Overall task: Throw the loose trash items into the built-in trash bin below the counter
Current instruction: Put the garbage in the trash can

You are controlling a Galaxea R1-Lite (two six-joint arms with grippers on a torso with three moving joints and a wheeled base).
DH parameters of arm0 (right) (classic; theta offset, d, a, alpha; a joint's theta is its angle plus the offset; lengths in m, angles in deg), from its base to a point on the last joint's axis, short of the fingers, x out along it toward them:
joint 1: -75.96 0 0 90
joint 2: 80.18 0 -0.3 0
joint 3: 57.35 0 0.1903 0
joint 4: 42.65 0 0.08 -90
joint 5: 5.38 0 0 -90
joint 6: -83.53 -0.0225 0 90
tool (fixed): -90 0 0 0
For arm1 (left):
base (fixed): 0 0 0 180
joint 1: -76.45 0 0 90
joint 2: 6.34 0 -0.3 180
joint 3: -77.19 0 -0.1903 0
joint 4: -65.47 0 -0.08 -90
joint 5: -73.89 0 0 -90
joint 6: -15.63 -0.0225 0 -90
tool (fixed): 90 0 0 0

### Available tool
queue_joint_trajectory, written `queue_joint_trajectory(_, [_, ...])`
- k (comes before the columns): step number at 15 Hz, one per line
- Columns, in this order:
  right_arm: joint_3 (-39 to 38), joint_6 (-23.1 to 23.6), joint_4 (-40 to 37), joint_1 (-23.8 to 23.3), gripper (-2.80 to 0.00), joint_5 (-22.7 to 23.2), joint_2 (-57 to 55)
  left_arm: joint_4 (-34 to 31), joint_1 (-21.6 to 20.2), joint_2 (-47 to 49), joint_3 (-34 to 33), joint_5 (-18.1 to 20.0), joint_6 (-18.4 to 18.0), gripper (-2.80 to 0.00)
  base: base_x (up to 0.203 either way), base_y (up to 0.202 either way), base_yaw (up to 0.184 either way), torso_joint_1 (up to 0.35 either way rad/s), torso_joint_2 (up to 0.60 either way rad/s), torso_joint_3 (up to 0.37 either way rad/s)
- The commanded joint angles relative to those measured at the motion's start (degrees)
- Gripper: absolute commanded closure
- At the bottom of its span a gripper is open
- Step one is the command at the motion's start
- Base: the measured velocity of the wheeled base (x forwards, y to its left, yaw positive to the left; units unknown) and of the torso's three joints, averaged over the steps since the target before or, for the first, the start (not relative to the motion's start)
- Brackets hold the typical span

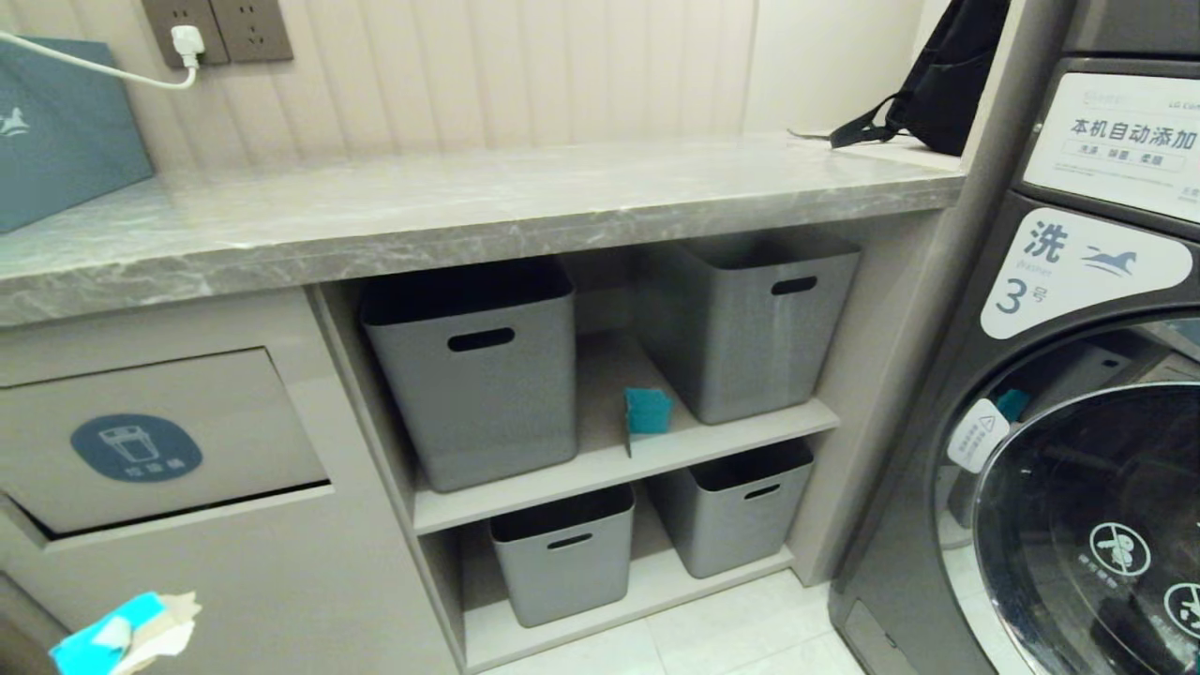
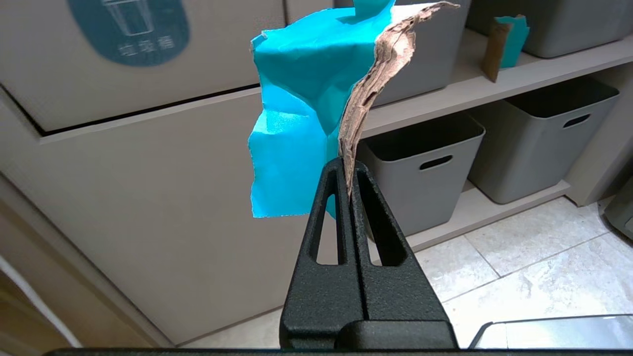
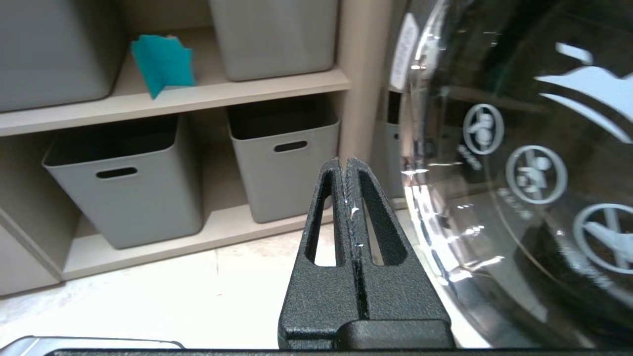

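My left gripper [image 2: 347,165] is shut on a torn teal wrapper [image 2: 296,99] with a brown cardboard edge. It holds the piece low in front of the beige cabinet, below the built-in trash bin flap [image 1: 234,422] with its blue oval sticker [image 1: 136,447]. That held piece shows at the head view's lower left corner [image 1: 117,637]. A second teal wrapper [image 1: 648,411] stands on the upper shelf between two grey boxes, also in the right wrist view [image 3: 163,64]. My right gripper [image 3: 344,163] is shut and empty, low beside the washer door. The counter [image 1: 469,216] runs above.
Several grey storage boxes [image 1: 478,375] fill the open shelves. A washing machine [image 1: 1078,422] stands at the right with its glass door [image 3: 519,173] close to my right gripper. A blue-grey box [image 1: 56,131] and a black backpack [image 1: 947,75] rest on the counter. The floor [image 2: 519,257] is pale tile.
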Motion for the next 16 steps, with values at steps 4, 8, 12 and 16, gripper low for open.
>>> queue_joint_trajectory(4, [0.00, 0.02, 0.01, 0.06, 0.00, 0.03, 0.09, 0.11, -0.08, 0.00, 0.00, 0.02, -0.28, 0.00, 0.000, 0.024, -0.001, -0.002, 0.00, -0.001])
queue_joint_trajectory(8, [0.00, 0.02, 0.01, 0.06, 0.00, 0.01, 0.09, 1.20, -0.14, 5.40, 5.64, 3.58, -2.26, 0.00, 0.000, 0.000, 0.000, 0.000, 0.00, 0.000])
queue_joint_trajectory(12, [0.00, 0.02, 0.01, 0.06, 0.00, -0.01, 0.09, 1.16, -1.18, 25.98, 10.33, -2.43, 2.99, 0.00, 0.000, 0.000, 0.000, 0.000, 0.00, 0.000])
queue_joint_trajectory(16, [0.00, 0.02, 0.01, 0.06, 0.00, -0.01, 0.09, 7.66, -10.04, 45.87, 13.16, -3.30, 7.87, 0.00, 0.000, 0.000, 0.000, 0.000, 0.00, 0.000])
